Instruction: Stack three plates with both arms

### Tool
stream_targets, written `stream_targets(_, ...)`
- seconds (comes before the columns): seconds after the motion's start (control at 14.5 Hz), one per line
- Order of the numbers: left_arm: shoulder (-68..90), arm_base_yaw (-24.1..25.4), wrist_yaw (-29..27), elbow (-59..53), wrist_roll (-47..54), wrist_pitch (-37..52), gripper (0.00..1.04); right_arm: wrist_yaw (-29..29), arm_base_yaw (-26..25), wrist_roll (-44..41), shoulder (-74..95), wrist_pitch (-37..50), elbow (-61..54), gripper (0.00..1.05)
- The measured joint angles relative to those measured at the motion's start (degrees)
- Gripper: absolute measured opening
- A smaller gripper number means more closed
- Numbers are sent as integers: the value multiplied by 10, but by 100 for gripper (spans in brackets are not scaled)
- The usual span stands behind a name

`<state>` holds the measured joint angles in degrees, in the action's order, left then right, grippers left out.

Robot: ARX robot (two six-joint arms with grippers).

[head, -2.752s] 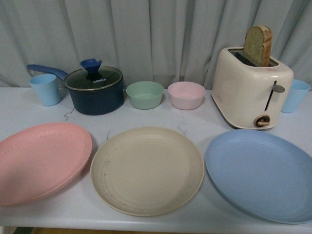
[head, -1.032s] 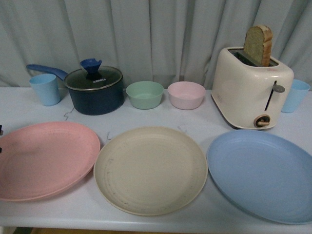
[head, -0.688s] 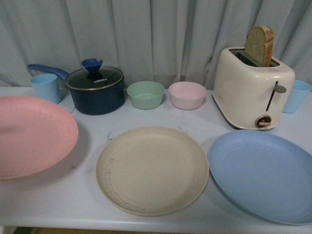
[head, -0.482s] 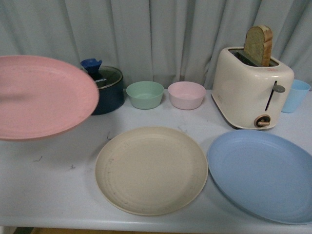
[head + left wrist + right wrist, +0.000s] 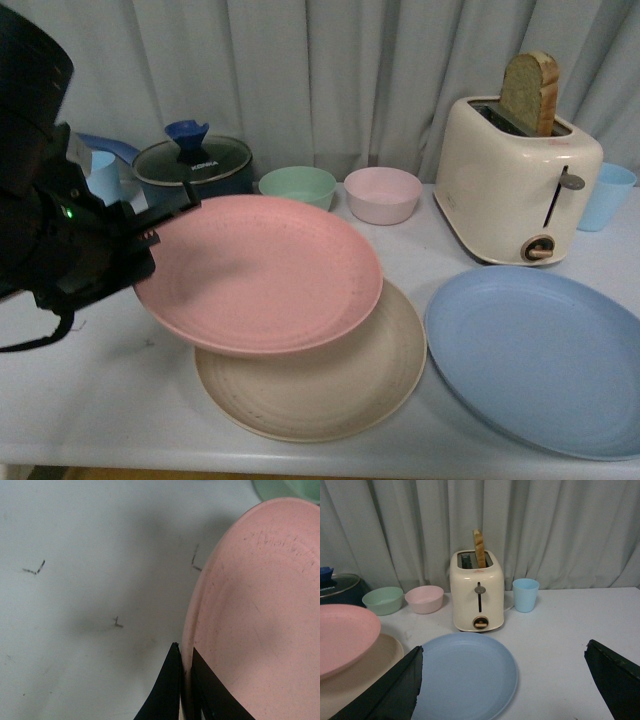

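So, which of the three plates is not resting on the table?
The pink plate: the left end effector holds its rim, above the beige plate. That one and the blue plate lie on the table.

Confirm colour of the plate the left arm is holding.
It's the pink plate, plain matte pink, no pattern; shows best in the front view.

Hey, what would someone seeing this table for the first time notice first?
The pink plate, pinched at its rim by the left gripper, hangs tilted over the beige plate mid-table. Behind the blue plate on the right, a cream toaster holds a raised slice of bread.
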<state>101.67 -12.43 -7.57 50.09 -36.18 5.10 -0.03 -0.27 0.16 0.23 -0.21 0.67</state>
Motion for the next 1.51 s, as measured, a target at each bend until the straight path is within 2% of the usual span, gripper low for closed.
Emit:
stream_targets(0.48,83,-40,-16,11,-66,33,3,0,0,0,0,0,0,98)
stream_targets(0.55,83,-47,-15,6,-71,38,7,0,0,0,0,0,0,98)
stream_targets(0.89,36,-59,-5,-49,-67,112,67,0,0,0,0,0,0,98)
stream_targets(1.03,-69,-67,-3,-92,-10,180,91,0,0,0,0,0,0,98)
stream_targets(1.1,-141,-67,-20,-119,38,220,100,0,0,0,0,0,0,98)
stream_targets(1.17,-172,-67,-40,-128,83,276,95,0,0,0,0,0,0,98)
stream_targets(1.24,-161,-58,-83,-173,159,420,83,0,0,0,0,0,0,98)
stream_targets(1.31,-161,-41,-84,-249,245,493,70,0,0,0,0,0,0,98)
stream_targets(1.44,-232,-4,-59,-315,325,544,45,0,0,0,0,0,0,98)
stream_targets(1.51,-304,23,-28,-373,348,527,16,0,0,0,0,0,0,98)
